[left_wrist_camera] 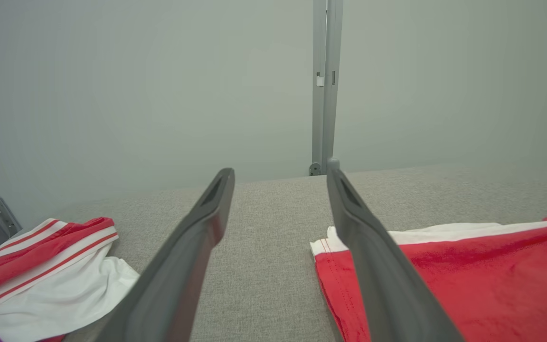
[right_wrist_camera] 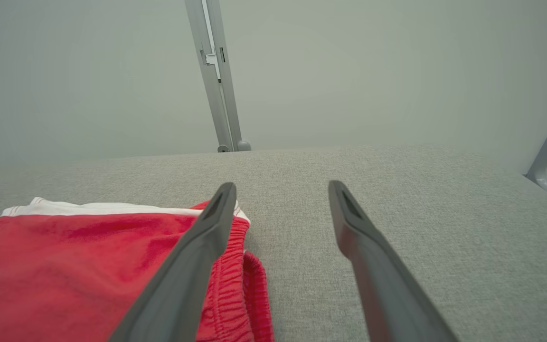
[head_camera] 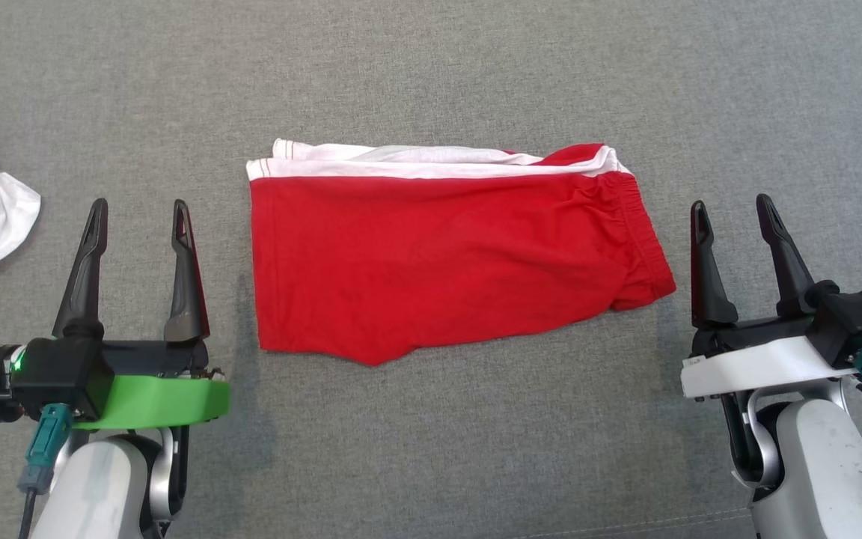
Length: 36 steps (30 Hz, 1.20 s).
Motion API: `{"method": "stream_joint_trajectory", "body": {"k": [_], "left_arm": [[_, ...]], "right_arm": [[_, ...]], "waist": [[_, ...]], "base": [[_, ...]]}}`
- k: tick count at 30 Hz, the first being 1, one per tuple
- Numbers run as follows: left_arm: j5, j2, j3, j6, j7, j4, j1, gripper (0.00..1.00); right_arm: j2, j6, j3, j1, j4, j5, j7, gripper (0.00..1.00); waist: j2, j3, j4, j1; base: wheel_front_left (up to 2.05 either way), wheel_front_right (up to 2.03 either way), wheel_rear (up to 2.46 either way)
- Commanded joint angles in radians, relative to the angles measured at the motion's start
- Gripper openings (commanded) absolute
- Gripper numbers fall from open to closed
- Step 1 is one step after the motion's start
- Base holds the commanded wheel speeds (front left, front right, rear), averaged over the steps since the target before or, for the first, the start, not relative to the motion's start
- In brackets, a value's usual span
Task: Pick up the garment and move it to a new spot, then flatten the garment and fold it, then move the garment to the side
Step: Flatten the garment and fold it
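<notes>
- Head view: the folded red garment (head_camera: 438, 262) lies flat at frame centre on the grey fabric surface (head_camera: 431, 75). The left tool (head_camera: 139, 213), lower left, and the right tool (head_camera: 732, 206), lower right, both stand open and empty.
- Left wrist view: open fingers; the garment is lower right, another red-and-white garment (left_wrist_camera: 41, 266) lower left.
- Right wrist view: open fingers; the garment is lower left.
</notes>
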Motion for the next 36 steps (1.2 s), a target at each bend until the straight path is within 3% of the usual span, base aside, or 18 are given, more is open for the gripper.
{"method": "stream_joint_trajectory", "body": {"k": [1,13,23,29,36], "left_arm": [[0.016,0.007,0.010,-0.011,-0.003,0.007,0.019,1.00],[0.045,-0.028,0.039,-0.050,-0.003,0.033,-0.002,1.00],[0.072,-0.074,0.068,-0.078,-0.003,0.040,-0.033,1.00],[0.083,-0.102,0.081,-0.103,-0.003,0.049,-0.028,1.00],[0.103,-0.120,0.088,-0.127,-0.003,0.054,-0.038,1.00]], "right_arm": [[-0.003,0.000,-0.003,0.006,0.005,-0.001,-0.003,1.00],[-0.021,0.000,-0.015,-0.026,0.020,-0.014,-0.003,1.00],[-0.037,0.000,0.067,-0.042,0.202,0.051,0.100,1.00],[-0.033,-0.002,0.035,-0.039,0.299,0.097,0.128,1.00],[-0.027,-0.002,-0.011,-0.021,0.329,0.112,0.106,1.00]], "waist": [[0.0000,-0.003,0.001,0.0001],[0.0000,0.007,0.034,0.0001],[0.0000,0.043,0.099,0.0001],[0.0000,0.053,0.100,0.0001],[0.0000,0.053,0.087,0.0001]], "base": [[0.00,0.00,0.00],[0.00,0.00,0.00],[0.00,0.00,0.00],[0.00,0.00,0.00],[0.00,0.00,0.00]]}}
